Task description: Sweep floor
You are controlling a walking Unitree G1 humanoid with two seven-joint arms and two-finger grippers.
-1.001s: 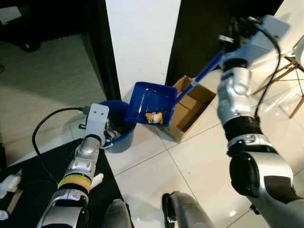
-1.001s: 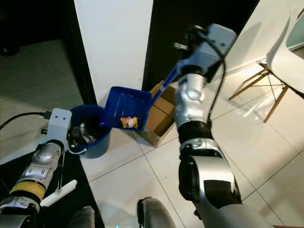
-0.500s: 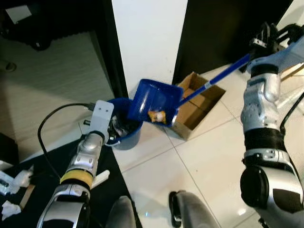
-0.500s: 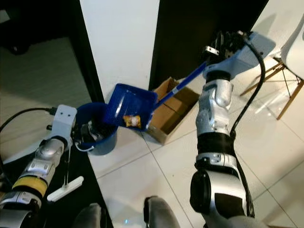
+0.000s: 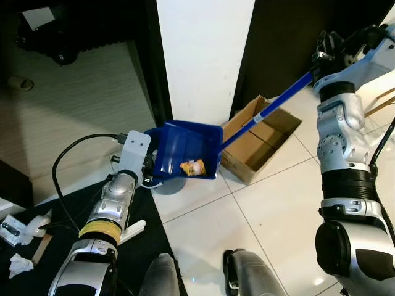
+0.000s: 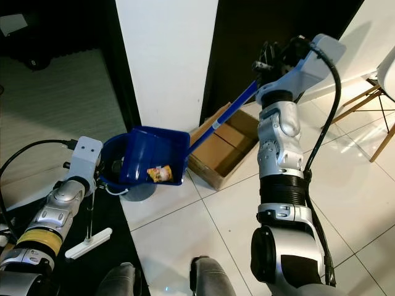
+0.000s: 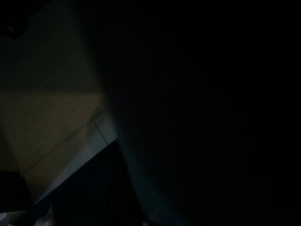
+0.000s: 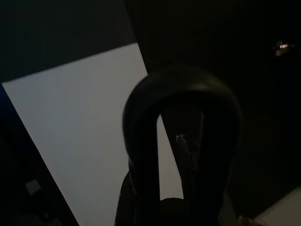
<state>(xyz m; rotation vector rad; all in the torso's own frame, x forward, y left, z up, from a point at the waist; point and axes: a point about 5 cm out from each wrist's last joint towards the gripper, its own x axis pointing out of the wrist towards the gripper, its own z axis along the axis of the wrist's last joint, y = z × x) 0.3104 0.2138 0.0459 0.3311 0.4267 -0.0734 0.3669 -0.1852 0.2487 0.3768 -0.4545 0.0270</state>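
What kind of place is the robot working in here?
Probably a room in a home: glossy white floor tiles, a white chair with wooden legs, an open cardboard box by a white pillar, and a blue bin for the sweepings.

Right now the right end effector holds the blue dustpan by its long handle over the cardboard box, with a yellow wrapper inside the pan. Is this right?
Not quite. In the left eye view the right end effector holds the dustpan over the blue bin, not over the cardboard box beside it. The yellow wrapper does lie inside the pan.
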